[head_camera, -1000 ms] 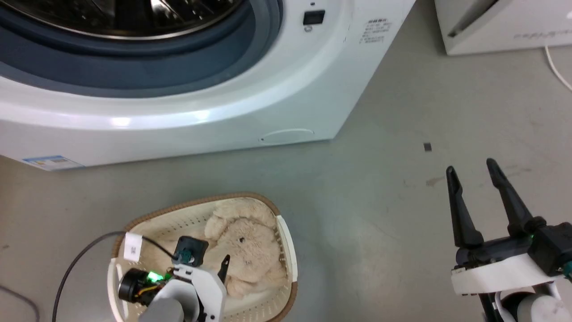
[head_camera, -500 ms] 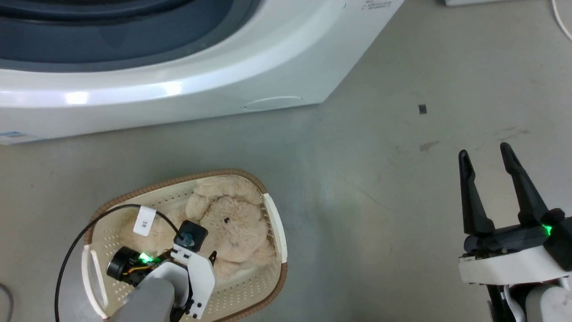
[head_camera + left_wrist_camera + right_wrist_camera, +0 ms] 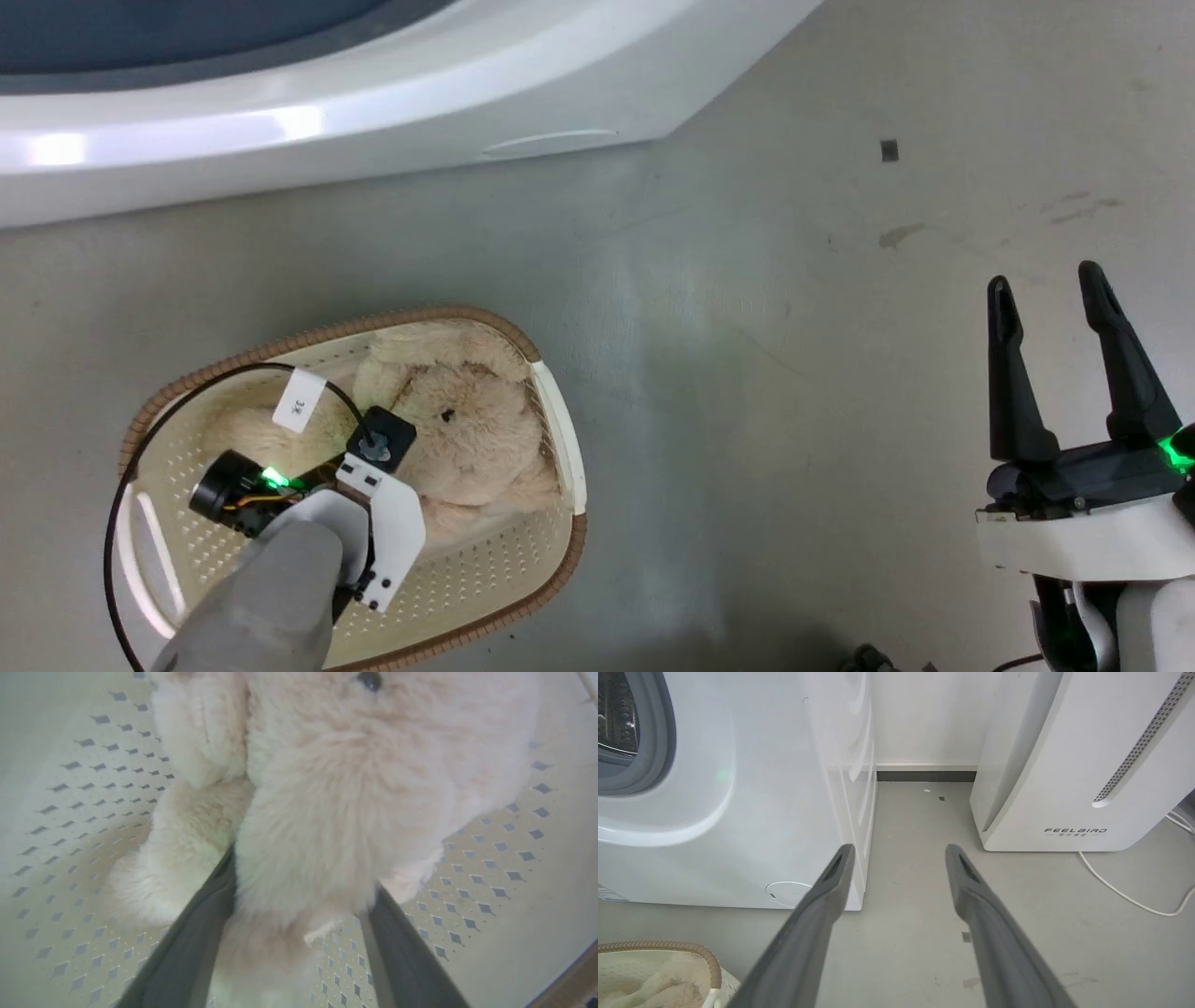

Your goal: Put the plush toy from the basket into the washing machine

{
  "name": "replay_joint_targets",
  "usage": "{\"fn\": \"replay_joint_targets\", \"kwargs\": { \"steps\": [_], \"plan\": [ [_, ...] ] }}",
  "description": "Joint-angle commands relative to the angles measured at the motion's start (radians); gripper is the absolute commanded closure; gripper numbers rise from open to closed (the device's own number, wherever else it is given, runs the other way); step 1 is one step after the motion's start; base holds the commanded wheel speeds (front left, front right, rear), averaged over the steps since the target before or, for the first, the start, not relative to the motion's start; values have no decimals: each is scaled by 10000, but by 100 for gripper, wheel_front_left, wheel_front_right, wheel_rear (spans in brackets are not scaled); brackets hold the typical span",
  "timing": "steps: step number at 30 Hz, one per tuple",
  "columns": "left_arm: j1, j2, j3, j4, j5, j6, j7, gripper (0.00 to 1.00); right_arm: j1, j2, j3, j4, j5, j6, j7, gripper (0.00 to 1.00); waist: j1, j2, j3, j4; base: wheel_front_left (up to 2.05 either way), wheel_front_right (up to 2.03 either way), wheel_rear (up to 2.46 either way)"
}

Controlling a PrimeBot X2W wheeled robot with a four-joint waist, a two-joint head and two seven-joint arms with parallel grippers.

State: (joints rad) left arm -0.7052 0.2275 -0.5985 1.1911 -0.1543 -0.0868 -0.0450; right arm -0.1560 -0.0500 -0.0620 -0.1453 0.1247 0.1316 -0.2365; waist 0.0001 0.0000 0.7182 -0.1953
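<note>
The left gripper stands spread and unclenched, astride the lower body of the plush toy, which runs lengthwise away from it, head farthest, at the far end of the basket. Beyond sits the washing machine; the right gripper hangs spread, well apart.

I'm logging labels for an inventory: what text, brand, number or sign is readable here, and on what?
"FEELBIRD": on the white slanted appliance, low on its front.
Small line under it: too small to read.
White tag on the black cable: short dark mark, too blurred to read.
Blue sticker low on the washing machine: too small to read.
</note>
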Motion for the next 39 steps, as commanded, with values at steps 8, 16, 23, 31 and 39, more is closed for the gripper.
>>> {"fn": "replay_joint_targets", "kwargs": {
  "steps": [8, 16, 23, 31, 39],
  "plan": [
    [-754, 18, -542, 975, -340, -136, -329, 100, -381, -3, -136, -85, 162, -9, -253, 0, -1, 0, 622, -171, 0, 0, 0],
    [-282, -173, -475, 984, -699, -228, -790, 100, -378, -3, -118, 133, 199, -9, -253, 0, -1, 0, -100, -87, 0, 0, 0],
    [543, -456, -146, 989, -1251, -118, -1493, 100, -221, -3, -97, 469, 187, -9, -253, 0, -1, 0, -1428, 92, 0, 0, 0],
    [1589, -801, 293, 778, -1893, -141, -2103, 100, 261, -3, 7, 796, -33, -9, -253, 0, -1, 0, -3132, 484, 0, 0, 0],
    [2724, -717, 717, -1139, -2042, -53, -2164, 100, 824, -3, -71, 975, -195, -9, -253, 0, -1, 0, -4497, 1017, 0, 0, 0]
  ]
}}
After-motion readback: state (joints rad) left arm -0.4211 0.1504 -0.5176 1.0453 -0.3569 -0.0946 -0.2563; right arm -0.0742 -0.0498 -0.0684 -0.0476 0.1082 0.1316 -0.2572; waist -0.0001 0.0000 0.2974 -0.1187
